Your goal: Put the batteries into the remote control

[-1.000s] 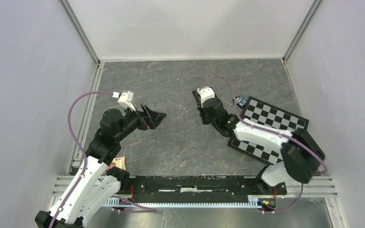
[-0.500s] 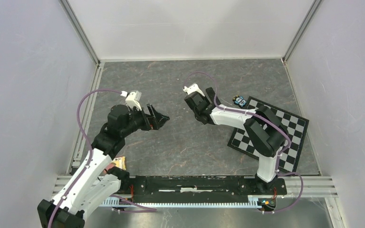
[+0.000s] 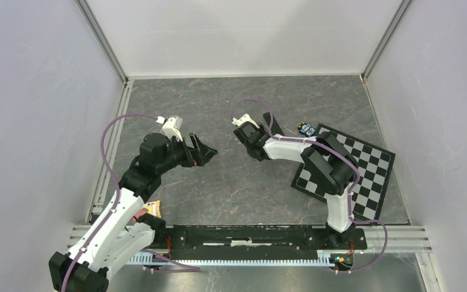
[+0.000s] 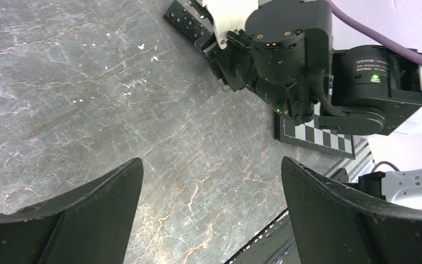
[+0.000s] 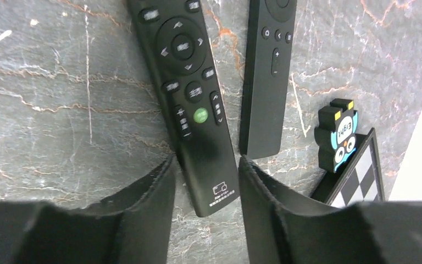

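A black remote control [image 5: 189,93] with a green button lies face up on the grey table. A slimmer black remote [image 5: 268,77] lies just to its right and also shows in the top view [image 3: 272,120]. My right gripper [image 5: 206,159] is opening around the near end of the wider remote, a finger beside each long edge. In the top view the right gripper [image 3: 252,141] hides that remote. My left gripper [image 3: 208,151] is open and empty above bare table left of centre, and in its own view [image 4: 211,162] its jaws stand wide apart. No batteries are in view.
A small owl figure [image 5: 338,135] stands right of the remotes, at the corner of a checkerboard [image 3: 365,164]. A small orange and pale object [image 3: 151,208] lies partly hidden by the left arm's base. A black rail [image 3: 249,234] runs along the near edge.
The right arm has lowered its gripper onto the remotes. The left gripper has come down slightly and stays open.
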Action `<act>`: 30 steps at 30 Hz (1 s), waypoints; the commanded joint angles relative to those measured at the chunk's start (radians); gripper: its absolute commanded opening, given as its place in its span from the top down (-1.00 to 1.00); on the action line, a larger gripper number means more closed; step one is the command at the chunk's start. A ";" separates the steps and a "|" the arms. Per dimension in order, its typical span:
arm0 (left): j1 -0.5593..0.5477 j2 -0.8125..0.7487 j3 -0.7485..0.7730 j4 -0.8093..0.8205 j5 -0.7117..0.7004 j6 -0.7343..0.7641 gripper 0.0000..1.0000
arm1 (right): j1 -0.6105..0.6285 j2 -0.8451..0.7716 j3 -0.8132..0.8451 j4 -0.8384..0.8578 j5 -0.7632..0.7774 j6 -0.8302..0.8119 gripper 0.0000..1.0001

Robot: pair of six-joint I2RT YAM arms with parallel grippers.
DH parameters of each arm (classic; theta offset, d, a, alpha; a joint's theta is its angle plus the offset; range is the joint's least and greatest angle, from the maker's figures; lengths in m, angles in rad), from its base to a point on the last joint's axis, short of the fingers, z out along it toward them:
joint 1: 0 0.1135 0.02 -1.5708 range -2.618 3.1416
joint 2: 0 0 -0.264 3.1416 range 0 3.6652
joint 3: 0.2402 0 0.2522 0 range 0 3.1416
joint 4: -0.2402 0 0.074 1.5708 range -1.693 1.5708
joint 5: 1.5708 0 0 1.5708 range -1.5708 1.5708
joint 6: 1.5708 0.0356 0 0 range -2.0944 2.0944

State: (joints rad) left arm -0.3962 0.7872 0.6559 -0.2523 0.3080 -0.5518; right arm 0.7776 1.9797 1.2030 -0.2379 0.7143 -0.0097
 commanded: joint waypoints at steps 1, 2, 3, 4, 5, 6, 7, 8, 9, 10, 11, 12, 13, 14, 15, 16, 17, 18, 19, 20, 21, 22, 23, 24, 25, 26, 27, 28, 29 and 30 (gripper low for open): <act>-0.001 -0.020 0.045 -0.028 -0.077 0.024 -0.99 | 0.000 -0.058 0.027 0.005 -0.083 0.058 -0.11; -0.001 -0.024 0.052 -0.044 -0.102 0.020 -0.99 | 0.001 -0.088 0.008 0.020 -0.124 0.071 -0.14; 0.000 -0.029 0.058 -0.053 -0.118 0.016 -0.99 | 0.000 -0.111 -0.009 0.036 -0.173 0.084 -0.15; 0.000 -0.034 0.062 -0.063 -0.135 0.011 -0.99 | 0.000 -0.136 -0.025 0.047 -0.210 0.102 -0.15; -0.001 -0.039 0.069 -0.074 -0.151 0.004 -0.99 | 0.000 -0.156 -0.036 0.049 -0.247 0.118 -0.15; 0.000 -0.045 0.075 -0.088 -0.171 -0.006 -0.99 | 0.000 -0.181 -0.042 0.046 -0.267 0.136 -0.15; -0.001 -0.051 0.085 -0.109 -0.196 -0.019 -0.99 | -0.001 -0.210 -0.055 0.046 -0.282 0.154 -0.16; -0.001 -0.053 0.101 -0.134 -0.222 -0.033 -0.99 | -0.001 -0.239 -0.071 0.047 -0.288 0.166 -0.17; 0.000 -0.055 0.120 -0.165 -0.242 -0.037 -0.99 | -0.001 -0.277 -0.085 0.048 -0.291 0.176 -0.20; 0.000 -0.056 0.135 -0.191 -0.244 -0.028 -0.99 | -0.003 -0.323 -0.102 0.045 -0.289 0.185 -0.21; 0.000 -0.058 0.156 -0.219 -0.248 -0.022 -0.99 | -0.004 -0.364 -0.125 0.041 -0.282 0.190 -0.22; -0.001 -0.062 0.173 -0.243 -0.258 -0.016 -0.99 | -0.006 -0.418 -0.146 0.035 -0.267 0.196 -0.25; 0.000 -0.067 0.195 -0.274 -0.270 -0.011 -0.99 | -0.006 -0.481 -0.175 0.022 -0.245 0.204 -0.30; 0.000 -0.076 0.216 -0.305 -0.288 -0.005 -0.99 | -0.007 -0.539 -0.202 0.012 -0.210 0.211 -0.36; -0.001 -0.089 0.235 -0.331 -0.302 0.004 -0.99 | -0.006 -0.615 -0.241 0.008 -0.169 0.218 -0.43; -0.001 -0.101 0.256 -0.360 -0.303 0.015 -0.99 | -0.006 -0.696 -0.290 0.004 -0.132 0.226 -0.50; -0.001 -0.121 0.276 -0.384 -0.338 0.027 -0.99 | -0.006 -0.769 -0.324 -0.002 -0.085 0.232 -0.64; 0.000 -0.141 0.292 -0.400 -0.348 0.039 -0.99 | -0.006 -0.862 -0.360 -0.016 -0.042 0.240 -0.77; 0.000 -0.157 0.308 -0.415 -0.353 0.049 -0.99 | -0.008 -0.929 -0.384 -0.035 0.005 0.245 -0.84; 0.000 -0.179 0.318 -0.419 -0.352 0.060 -0.99 | -0.008 -1.021 -0.397 -0.063 0.049 0.250 -0.94; 0.000 -0.200 0.333 -0.422 -0.348 0.068 -0.99 | -0.009 -1.101 -0.403 -0.095 0.085 0.253 -0.96; 0.000 -0.214 0.347 -0.425 -0.344 0.078 -0.99 | -0.010 -1.166 -0.403 -0.125 0.125 0.257 -0.96; -0.001 -0.229 0.366 -0.429 -0.340 0.088 -0.99 | -0.009 -1.239 -0.395 -0.161 0.166 0.262 -0.96; -0.002 -0.241 0.383 -0.433 -0.337 0.095 -0.99 | -0.009 -1.298 -0.384 -0.189 0.196 0.264 -0.96; 0.000 -0.252 0.404 -0.440 -0.339 0.102 -0.99 | -0.009 -1.362 -0.365 -0.223 0.228 0.266 -0.96; -0.002 -0.259 0.426 -0.450 -0.347 0.105 -0.99 | -0.009 -1.412 -0.343 -0.247 0.253 0.267 -0.96; -0.001 -0.271 0.443 -0.459 -0.357 0.108 -0.99 | -0.009 -1.472 -0.322 -0.269 0.275 0.266 -0.96; -0.002 -0.281 0.459 -0.470 -0.373 0.111 -0.99 | -0.009 -1.525 -0.300 -0.278 0.289 0.251 -0.96; -0.001 -0.291 0.471 -0.480 -0.388 0.115 -0.99 | -0.009 -1.564 -0.282 -0.280 0.299 0.234 -0.96; -0.001 -0.301 0.486 -0.490 -0.400 0.120 -0.99 | -0.009 -1.604 -0.261 -0.282 0.311 0.219 -0.96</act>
State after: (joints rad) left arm -0.3962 0.5152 1.0752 -0.6907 -0.0303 -0.5022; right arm 0.7700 0.4946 0.8562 -0.4438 0.8928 0.2314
